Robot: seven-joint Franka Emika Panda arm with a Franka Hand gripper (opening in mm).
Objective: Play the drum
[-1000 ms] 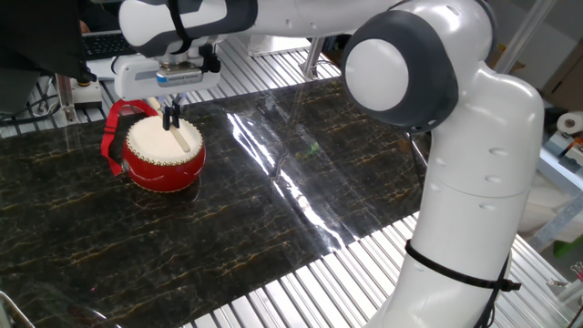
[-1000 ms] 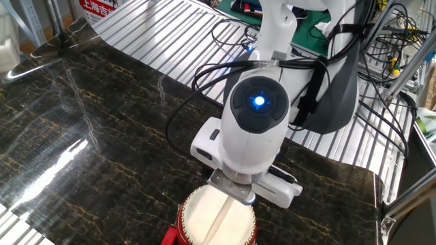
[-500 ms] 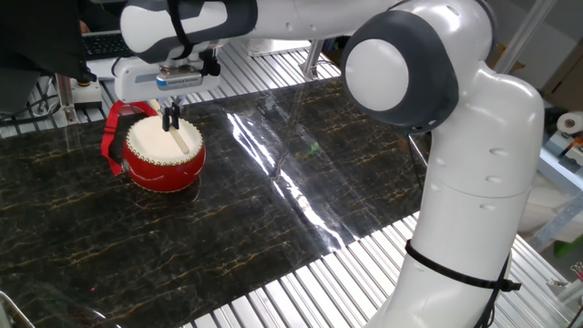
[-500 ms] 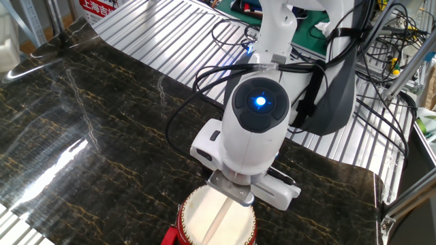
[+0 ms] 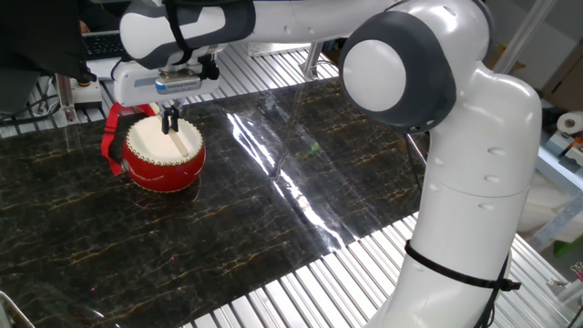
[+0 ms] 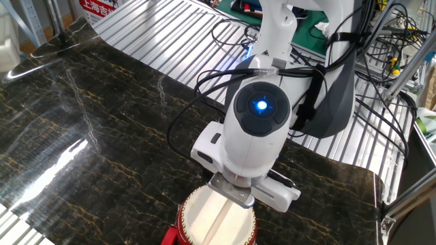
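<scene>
The small red drum (image 5: 162, 155) with a cream-white head and red strap (image 5: 114, 132) stands on the dark marble mat at the left. It also shows at the bottom edge of the other fixed view (image 6: 216, 219). My gripper (image 5: 170, 120) hangs right above the drum's far side, fingers close together around the middle of a thin light wooden stick (image 5: 182, 138). The stick slants down across the drum head. In the other fixed view the arm's wrist hides the fingers; the stick (image 6: 219, 216) lies across the skin.
The dark marble mat (image 5: 301, 173) covers the table, with glare streaks. Ribbed metal table surface (image 5: 301, 282) lies around it. The arm's white base (image 5: 474, 210) stands at the right. Cables and equipment (image 6: 381, 41) crowd the far side.
The gripper with the stick has shifted very slightly; the wrist has moved down a little in the other fixed view. The drum has not moved.
</scene>
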